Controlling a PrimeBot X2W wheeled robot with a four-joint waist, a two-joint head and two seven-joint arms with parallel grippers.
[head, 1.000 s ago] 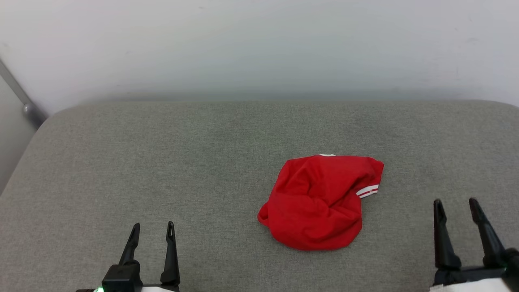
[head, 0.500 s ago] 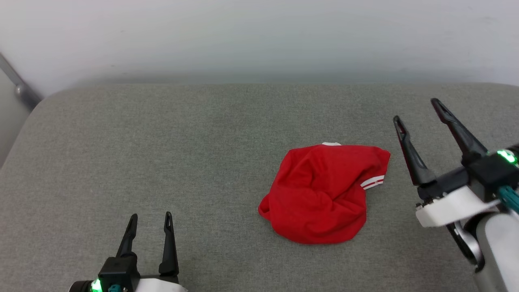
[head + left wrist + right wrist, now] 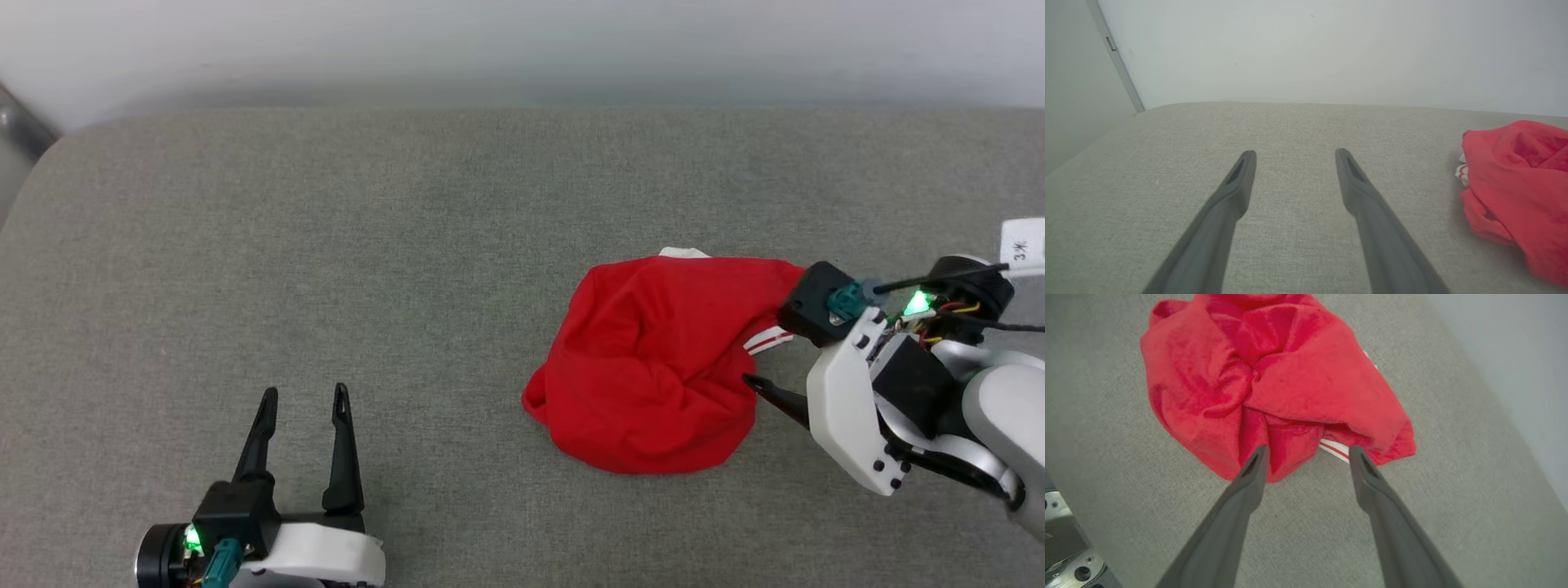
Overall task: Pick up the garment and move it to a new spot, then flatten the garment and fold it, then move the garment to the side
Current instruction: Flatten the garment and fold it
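Grey fabric worktop (image 3: 326,245), pale wall behind. Red garment (image 3: 653,367): crumpled, right of centre. Right pincer (image 3: 1307,457): spread wide, empty, tips at garment's 3 o'clock edge, flanking striped cuff (image 3: 1335,448); contact unclear. Left pincer (image 3: 305,396): spread wide, empty, 7 o'clock.

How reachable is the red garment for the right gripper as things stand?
Probably yes. The right gripper is open, its fingertips at the near edge of the garment, straddling a fold of it. Nothing lies between them on the grey cushion.
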